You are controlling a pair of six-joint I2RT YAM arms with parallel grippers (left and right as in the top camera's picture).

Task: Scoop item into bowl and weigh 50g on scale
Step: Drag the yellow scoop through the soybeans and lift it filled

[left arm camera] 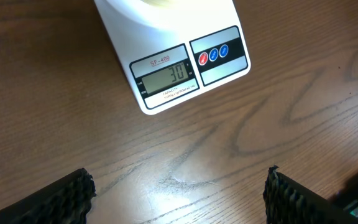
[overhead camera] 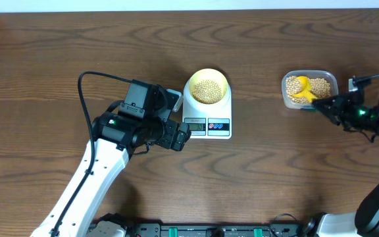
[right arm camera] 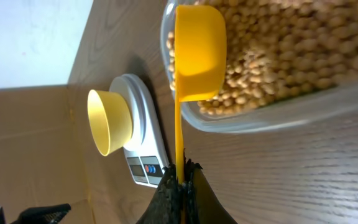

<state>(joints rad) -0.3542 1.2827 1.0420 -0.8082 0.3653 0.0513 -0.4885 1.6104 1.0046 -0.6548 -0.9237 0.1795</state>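
Left end effector point(left arm camera: 179, 196) released before scale point(left arm camera: 185, 37) — "SF-400", display 30, perhaps "CAPACITY" beneath — right end effector point(right arm camera: 178, 180) clenched on scoop point(right arm camera: 197, 50).

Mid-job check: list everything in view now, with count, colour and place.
scale: one, white, table centre, reading 30.
bowl: one, pale yellow, on scale.
tub: one, clear, right of scale.
beans: many, tan, in bowl and in tub.
scoop: one, yellow, in tub.
table: one, brown wood.
left gripper: one, black, open, empty, near scale's display.
right gripper: one, black, shut on scoop handle.
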